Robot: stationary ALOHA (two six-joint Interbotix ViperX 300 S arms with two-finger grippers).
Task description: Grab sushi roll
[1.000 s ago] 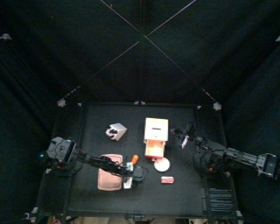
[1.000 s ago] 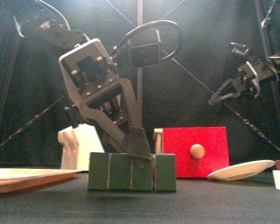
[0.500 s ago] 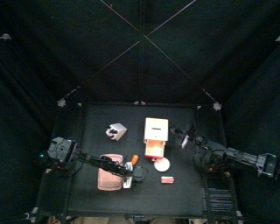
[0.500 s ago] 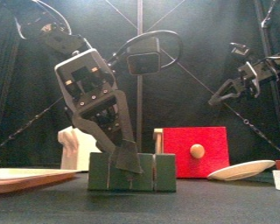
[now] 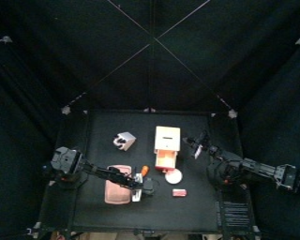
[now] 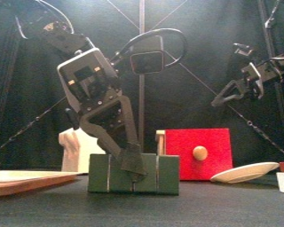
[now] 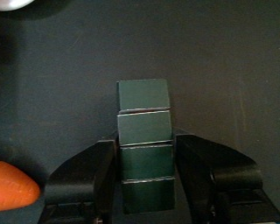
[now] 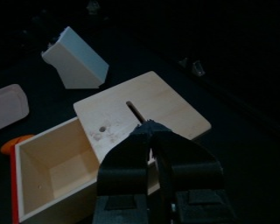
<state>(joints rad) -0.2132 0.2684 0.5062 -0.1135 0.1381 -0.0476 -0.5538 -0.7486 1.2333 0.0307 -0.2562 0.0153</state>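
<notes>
The left gripper (image 7: 146, 179) is spread, one jaw on each long side of the sushi roll (image 7: 143, 140), a dark green row of segments lying flat on the bench (image 7: 213, 61). The roll's long axis runs straight ahead between the jaws, so closing should pinch it across its width. The right gripper (image 8: 163, 153), pressed together, hangs well apart above a wooden box (image 8: 101, 149).

Robot lab test cell: black curtains (image 5: 40, 75) pen in a small black table (image 5: 202, 211), crossed overhead cables (image 5: 153, 37), two mounted black arms (image 6: 97, 80), toy props.
</notes>
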